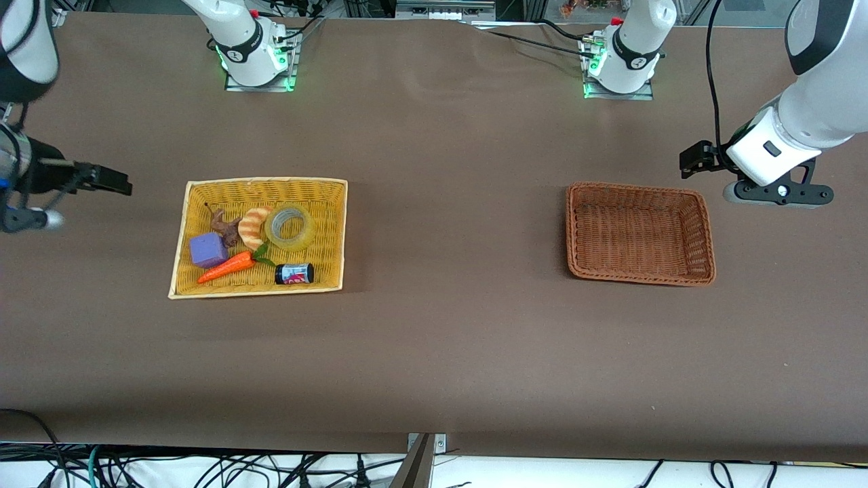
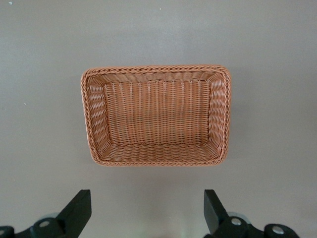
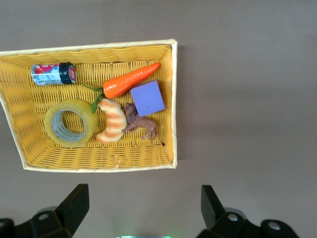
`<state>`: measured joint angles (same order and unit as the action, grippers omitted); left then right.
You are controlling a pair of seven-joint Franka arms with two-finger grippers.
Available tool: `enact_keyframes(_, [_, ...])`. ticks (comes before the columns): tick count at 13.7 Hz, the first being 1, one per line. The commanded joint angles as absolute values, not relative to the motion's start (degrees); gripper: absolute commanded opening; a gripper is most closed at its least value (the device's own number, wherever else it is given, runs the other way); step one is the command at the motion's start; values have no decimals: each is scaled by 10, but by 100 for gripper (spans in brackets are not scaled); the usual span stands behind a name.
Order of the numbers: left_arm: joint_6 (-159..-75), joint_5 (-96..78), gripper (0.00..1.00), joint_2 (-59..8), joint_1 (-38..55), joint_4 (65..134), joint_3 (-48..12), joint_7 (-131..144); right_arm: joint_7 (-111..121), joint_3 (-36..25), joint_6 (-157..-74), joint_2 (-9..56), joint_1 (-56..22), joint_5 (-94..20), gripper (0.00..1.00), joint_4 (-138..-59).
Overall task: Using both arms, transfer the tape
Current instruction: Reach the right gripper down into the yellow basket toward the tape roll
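The tape [image 1: 290, 226], a yellowish translucent roll with a grey core, lies flat in the yellow basket [image 1: 261, 184] toward the right arm's end of the table. It also shows in the right wrist view [image 3: 70, 122]. My right gripper [image 1: 102, 177] is up in the air beside the yellow basket, over bare table, open and empty [image 3: 143, 196]. My left gripper [image 1: 698, 159] is up in the air beside the brown wicker basket [image 1: 705, 230], open and empty [image 2: 147, 198].
With the tape in the yellow basket lie a striped croissant toy [image 1: 253, 226], a carrot [image 1: 227, 267], a purple cube [image 1: 207, 250], a brown animal figure [image 1: 226, 228] and a small black can [image 1: 294, 274]. The brown basket [image 2: 94, 119] holds nothing.
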<state>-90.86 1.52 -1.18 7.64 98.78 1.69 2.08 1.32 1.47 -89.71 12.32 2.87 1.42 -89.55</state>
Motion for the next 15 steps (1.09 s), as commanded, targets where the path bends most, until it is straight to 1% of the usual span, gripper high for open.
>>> enact_keyframes(1, [-904, 16, 100, -16, 75, 976, 17, 19, -17, 18, -930, 151, -8, 6, 100, -903])
enact_keyframes(4, [-904, 16, 100, -16, 75, 976, 17, 19, -103, 22, -982, 184, -51, 5, 100, -922])
enact_keyframes(7, [-904, 15, 100, -16, 74, 976, 17, 19, -167, 23, -1061, 191, -92, 4, 100, -971])
enact_keyframes(11, [-904, 15, 100, -16, 74, 976, 18, 19, -237, 23, -1102, 229, -141, -3, 100, -976])
enact_keyframes(13, [-904, 16, 100, -15, 74, 976, 17, 19, -241, 23, -1117, 240, -152, -7, 100, -983])
enact_keyframes(15, [-903, 15, 100, -15, 74, 976, 17, 18, -243, 23, -1161, 237, -153, -11, 100, -1021])
